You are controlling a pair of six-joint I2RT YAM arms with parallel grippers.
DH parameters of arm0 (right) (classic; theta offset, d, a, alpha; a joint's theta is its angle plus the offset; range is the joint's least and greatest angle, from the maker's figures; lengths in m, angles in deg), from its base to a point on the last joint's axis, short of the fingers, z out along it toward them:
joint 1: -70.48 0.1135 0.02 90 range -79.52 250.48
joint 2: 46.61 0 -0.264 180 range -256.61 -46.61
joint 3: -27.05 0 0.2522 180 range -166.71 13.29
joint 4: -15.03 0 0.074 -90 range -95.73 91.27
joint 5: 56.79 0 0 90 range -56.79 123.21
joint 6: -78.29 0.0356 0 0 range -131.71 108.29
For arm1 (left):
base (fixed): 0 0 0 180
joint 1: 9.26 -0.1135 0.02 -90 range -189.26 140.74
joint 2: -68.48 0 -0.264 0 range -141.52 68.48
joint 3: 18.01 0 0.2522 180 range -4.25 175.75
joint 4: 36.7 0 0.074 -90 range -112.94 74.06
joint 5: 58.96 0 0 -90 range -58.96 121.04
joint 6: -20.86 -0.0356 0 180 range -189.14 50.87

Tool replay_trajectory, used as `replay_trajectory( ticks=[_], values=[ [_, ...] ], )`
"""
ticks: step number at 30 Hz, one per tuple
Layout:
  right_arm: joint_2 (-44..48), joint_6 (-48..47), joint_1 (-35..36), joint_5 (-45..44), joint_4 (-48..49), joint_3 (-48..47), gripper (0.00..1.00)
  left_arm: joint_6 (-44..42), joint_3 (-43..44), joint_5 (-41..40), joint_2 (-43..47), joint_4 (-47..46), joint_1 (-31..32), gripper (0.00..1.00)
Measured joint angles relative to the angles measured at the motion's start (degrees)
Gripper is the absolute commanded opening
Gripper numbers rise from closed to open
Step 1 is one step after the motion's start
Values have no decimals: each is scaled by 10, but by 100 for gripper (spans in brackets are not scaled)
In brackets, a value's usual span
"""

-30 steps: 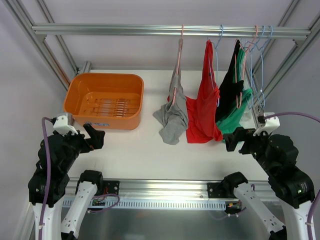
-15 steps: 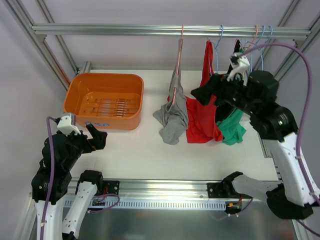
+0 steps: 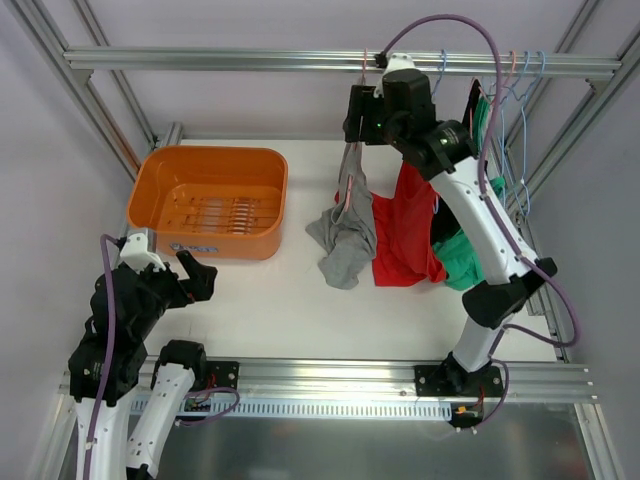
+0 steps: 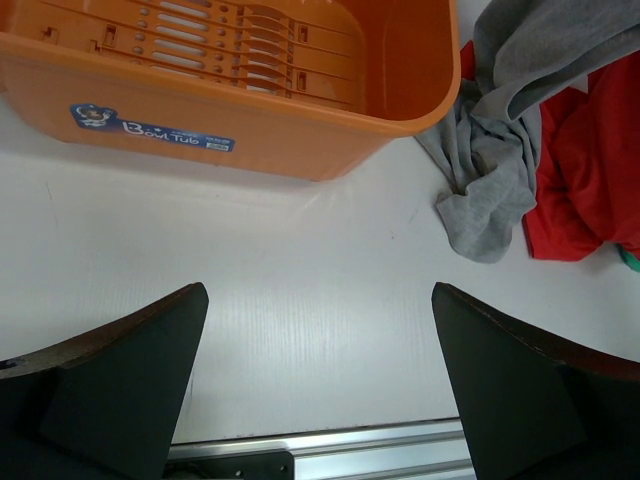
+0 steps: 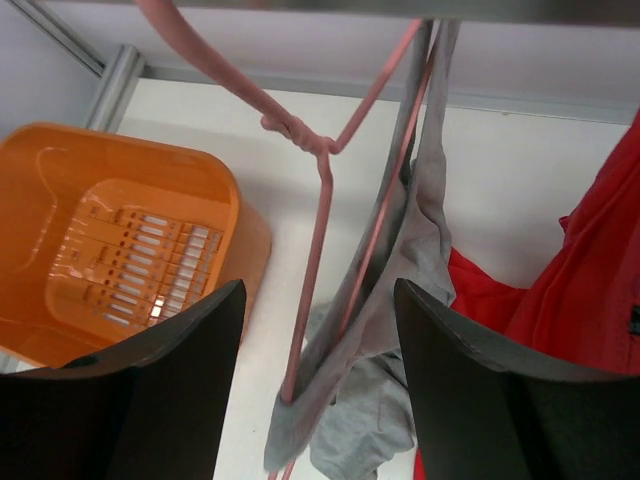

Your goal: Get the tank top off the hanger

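Grey fabric tank top point(image 3: 343, 232), plain, on thin pink wire hanger point(image 5: 318, 210). Orange plastic tub point(image 3: 210, 152), with a blue-and-white label point(image 4: 150, 128) on its wall. Right of tub: solid red garment point(image 3: 400, 250), then green garment point(image 3: 455, 262). White tabletop point(image 3: 270, 300) under tub.

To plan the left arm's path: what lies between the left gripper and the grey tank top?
Only bare white table separates left gripper and tank top, per the left wrist view.
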Motion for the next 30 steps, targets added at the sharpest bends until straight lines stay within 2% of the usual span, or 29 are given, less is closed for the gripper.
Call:
replay_trajectory(
  ticks=[1, 2, 3, 4, 6, 7, 13, 19, 26, 30],
  values=[
    [-16, 0, 3, -2, -2, -10, 61, 0, 0, 1, 0, 0, 0, 99],
    [-30, -1, 6, -7, -4, -16, 46, 0, 0, 1, 0, 0, 0, 99],
    [-41, -3, 10, -14, -6, -20, 38, 0, 0, 3, 0, 0, 0, 99],
    [-50, -4, 14, -22, -7, -21, 24, 0, 0, 5, 1, 0, 0, 99],
    [-60, -4, 21, -41, -14, -21, 12, 0, 0, 9, 3, 0, 0, 99],
    [-63, -5, 25, -52, -14, -21, 0, 0, 0, 10, 4, 0, 0, 99],
    [-57, -1, 37, -87, -14, -21, 0, 0, 0, 19, 8, 0, 0, 99],
    [-4, 0, 41, -77, -9, 4, 0, 0, 22, 85, -32, -15, 0, 99],
    [172, 1, 41, -37, 28, 161, 0, 13, 126, 226, -163, -107, 0, 99],
    [267, 1, 41, 2, 41, 261, 0, 22, 169, 269, -235, -152, 15, 99]
  ],
)
